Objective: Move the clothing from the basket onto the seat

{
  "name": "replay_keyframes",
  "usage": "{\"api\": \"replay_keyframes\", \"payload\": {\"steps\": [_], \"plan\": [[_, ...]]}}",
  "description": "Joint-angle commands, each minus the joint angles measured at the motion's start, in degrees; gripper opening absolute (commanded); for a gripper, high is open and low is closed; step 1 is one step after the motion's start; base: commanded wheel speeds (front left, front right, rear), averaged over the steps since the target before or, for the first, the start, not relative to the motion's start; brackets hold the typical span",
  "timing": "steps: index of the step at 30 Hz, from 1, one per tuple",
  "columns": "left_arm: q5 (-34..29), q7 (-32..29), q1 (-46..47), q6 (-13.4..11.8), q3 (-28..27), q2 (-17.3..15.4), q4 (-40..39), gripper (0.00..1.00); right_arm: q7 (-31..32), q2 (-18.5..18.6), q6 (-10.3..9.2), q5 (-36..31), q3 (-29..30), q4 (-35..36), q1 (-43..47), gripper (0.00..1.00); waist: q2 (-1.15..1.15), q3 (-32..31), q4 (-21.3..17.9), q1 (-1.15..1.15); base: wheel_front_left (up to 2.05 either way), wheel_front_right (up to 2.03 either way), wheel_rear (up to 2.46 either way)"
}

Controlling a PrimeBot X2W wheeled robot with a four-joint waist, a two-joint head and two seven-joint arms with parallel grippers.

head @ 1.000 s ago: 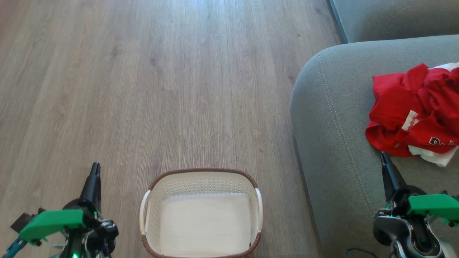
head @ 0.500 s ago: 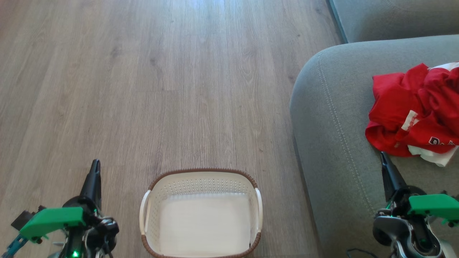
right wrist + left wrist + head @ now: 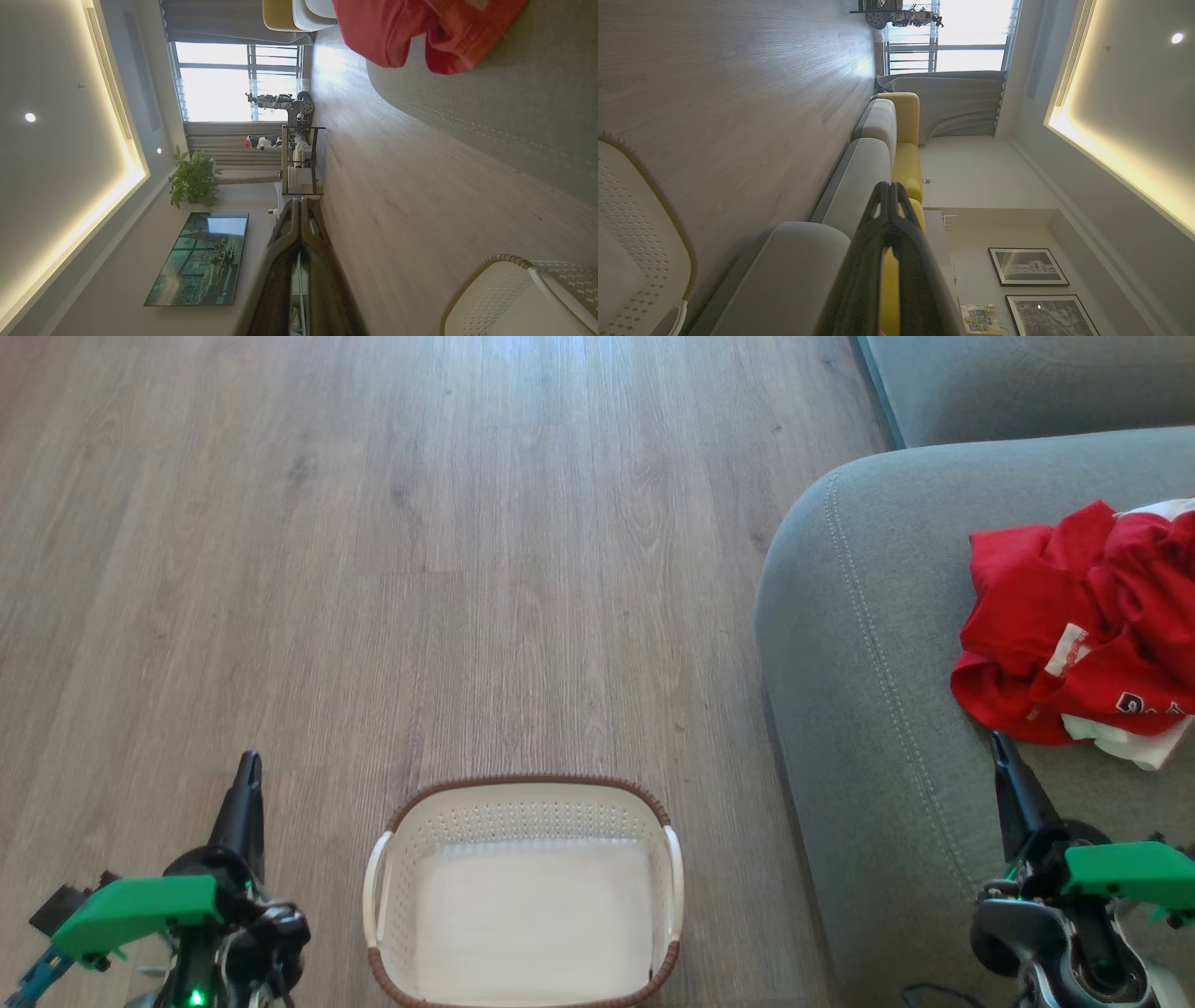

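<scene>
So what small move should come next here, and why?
Probably just stop here: the basket looks empty, the clothing lies on the seat, and the left hand and right hand are shut on nothing.

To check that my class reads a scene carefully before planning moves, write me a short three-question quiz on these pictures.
1. True or false: the basket holds a jersey.
2. The clothing lies: A in the basket; B on the seat; C half in each.
3. Fill in: the left gripper and the right gripper each have their fingers ____.
Key: 1 false; 2 B; 3 shut.
</scene>
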State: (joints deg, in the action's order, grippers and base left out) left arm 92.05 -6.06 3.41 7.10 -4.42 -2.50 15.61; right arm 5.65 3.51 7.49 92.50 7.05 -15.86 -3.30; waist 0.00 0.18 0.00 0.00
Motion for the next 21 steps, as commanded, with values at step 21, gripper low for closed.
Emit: {"api": "replay_keyframes", "payload": {"steps": [21], "plan": [[0.1, -0.5, 2.8, 0.4, -2.1, -0.4, -1.6, 0.0, 0.6, -0.4, 0.0, -0.1, -0.8, 1.9, -2.8, 0.0, 0.0, 0.0, 0.0, 0.0, 0.0, 0.0, 0.0]]}}
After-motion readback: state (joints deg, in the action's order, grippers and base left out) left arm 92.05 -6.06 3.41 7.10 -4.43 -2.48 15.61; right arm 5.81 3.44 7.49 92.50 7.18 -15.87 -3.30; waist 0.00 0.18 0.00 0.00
